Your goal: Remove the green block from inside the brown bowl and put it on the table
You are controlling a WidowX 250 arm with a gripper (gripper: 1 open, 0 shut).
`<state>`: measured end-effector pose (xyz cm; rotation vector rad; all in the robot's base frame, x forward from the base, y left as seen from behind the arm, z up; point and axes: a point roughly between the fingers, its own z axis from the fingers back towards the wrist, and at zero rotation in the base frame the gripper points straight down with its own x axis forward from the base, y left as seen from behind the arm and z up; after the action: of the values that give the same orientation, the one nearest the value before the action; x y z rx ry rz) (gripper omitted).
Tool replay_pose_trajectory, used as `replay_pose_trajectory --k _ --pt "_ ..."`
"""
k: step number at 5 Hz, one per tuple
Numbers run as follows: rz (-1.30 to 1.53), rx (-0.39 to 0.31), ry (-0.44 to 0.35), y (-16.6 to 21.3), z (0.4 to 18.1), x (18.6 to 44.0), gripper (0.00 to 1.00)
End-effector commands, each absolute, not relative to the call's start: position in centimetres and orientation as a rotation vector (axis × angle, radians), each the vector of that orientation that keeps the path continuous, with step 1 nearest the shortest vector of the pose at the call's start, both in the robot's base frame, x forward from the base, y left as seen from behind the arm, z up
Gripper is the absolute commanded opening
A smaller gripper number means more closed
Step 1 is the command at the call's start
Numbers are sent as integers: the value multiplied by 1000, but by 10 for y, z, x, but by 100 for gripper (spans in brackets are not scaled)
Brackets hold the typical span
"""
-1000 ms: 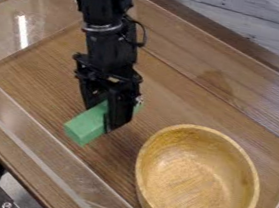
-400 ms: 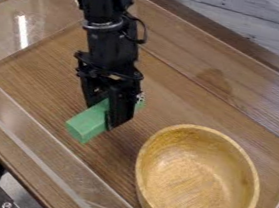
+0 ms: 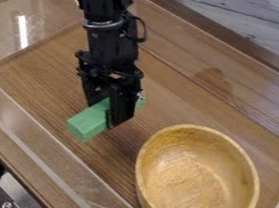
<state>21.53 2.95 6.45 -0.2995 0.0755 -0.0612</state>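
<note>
Green block (image 3: 88, 123) sits left of centre on the table (image 3: 226, 91), outside the bowl (image 3: 198, 181), which fills the lower right. Black gripper (image 3: 108, 114) points steeply down over the block's upper end, jaws either side of it; whether they pinch it I cannot tell.

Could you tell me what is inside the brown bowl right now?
Nothing: the bowl shows only bare wood inside. The green block is outside on the table, at the gripper, whose fingers hide part of it.
</note>
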Motion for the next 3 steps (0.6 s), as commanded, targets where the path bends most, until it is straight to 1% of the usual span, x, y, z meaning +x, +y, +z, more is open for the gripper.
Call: replay_pose_trajectory --k 1,3 --pt "-59 -290 28 36 74 227 0" --pt "-56 -297 24 38 74 229 0"
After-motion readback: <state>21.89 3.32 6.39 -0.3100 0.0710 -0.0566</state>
